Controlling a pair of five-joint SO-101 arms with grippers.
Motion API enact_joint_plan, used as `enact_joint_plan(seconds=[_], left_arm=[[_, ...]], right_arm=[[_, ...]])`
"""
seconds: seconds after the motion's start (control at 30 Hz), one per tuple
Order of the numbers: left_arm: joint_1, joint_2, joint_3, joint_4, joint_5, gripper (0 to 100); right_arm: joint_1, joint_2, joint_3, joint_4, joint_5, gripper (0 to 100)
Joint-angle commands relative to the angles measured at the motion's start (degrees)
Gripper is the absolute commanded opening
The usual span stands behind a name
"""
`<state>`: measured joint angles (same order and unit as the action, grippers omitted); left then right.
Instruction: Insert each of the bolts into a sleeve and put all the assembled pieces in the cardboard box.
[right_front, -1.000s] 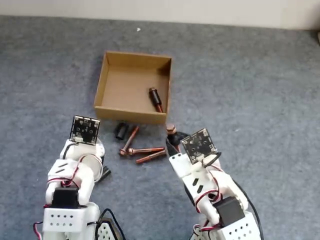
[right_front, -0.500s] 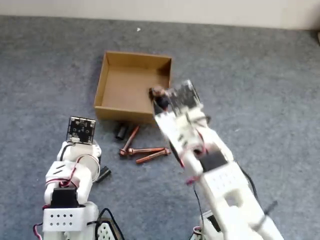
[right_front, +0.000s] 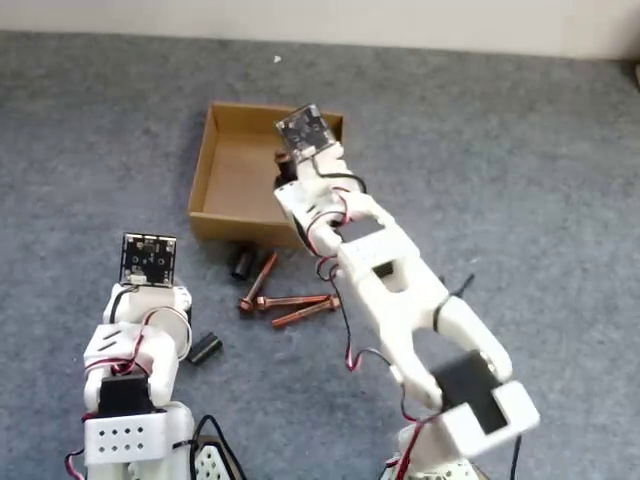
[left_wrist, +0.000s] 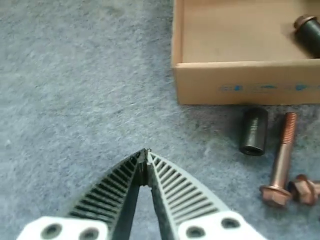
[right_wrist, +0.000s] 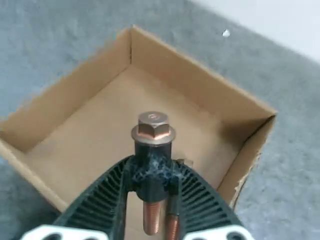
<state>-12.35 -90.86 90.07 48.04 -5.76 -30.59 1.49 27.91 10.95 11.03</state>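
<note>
Two arms work over a grey felt-like table cover (right_front: 520, 150). Far left, the L arm sits low nr the front edge. L gripper (left_wrist: 146, 156) has its ribbed fingers pressed together w/ nothing btwn them, tips over bare cover.

Just right of that arm lies a short black cylindrical sleeve (right_front: 205, 348), on its side, well apart from the other parts.

Further right is a brown open-top cardboard box (right_front: 250, 230). A second black sleeve (left_wrist: 253, 131) lies in front of its near wall, just beside it. Next to that, three copper-coloured hex-head bolts (right_front: 290, 300) lie loose on the cover. One is slanted w/ its shank end nr the sleeve. The other two lie roughly side by side. Two of the heads are close together.

Inside the box, an assembled bolt-in-sleeve piece (left_wrist: 307, 32) rests on the floor.

R arm stretches from front right diagonally out over the box. R gripper (right_wrist: 152, 167) is clamped narrow on another black sleeve w/ copper bolt through it (right_wrist: 153, 127). Hex head is up, the threaded shank pokes out below, and the piece is held upright over the box interior.
</note>
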Motion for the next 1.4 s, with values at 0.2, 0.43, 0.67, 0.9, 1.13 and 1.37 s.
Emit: enact_joint_plan(seconds=[0.2,0.43,0.67,0.9,1.13,1.37], left_arm=[[-2.9,-0.6,-1.8,-1.2,-0.4,1],[-6.6,-0.6,-2.9,-1.2,-0.4,1],[-8.0,-0.6,-3.1,-1.2,-0.4,1],[-10.2,-0.6,-3.1,-1.4,-0.4,1],[-11.4,-0.6,-3.4,-1.4,-0.4,1],[-11.3,-0.6,-3.4,-1.4,-0.4,1]], right_arm=[[-1.0,1.8,-6.0,2.5,-0.1,10.9],[-2.4,-1.1,-14.9,22.8,-0.2,11.0],[-10.2,-4.7,-19.1,41.9,-16.2,11.0],[-18.0,0.8,-19.5,44.4,-25.3,11.0],[-18.4,12.1,-26.7,42.3,-33.4,11.0],[-18.5,21.9,-34.3,42.4,-35.3,11.0]])
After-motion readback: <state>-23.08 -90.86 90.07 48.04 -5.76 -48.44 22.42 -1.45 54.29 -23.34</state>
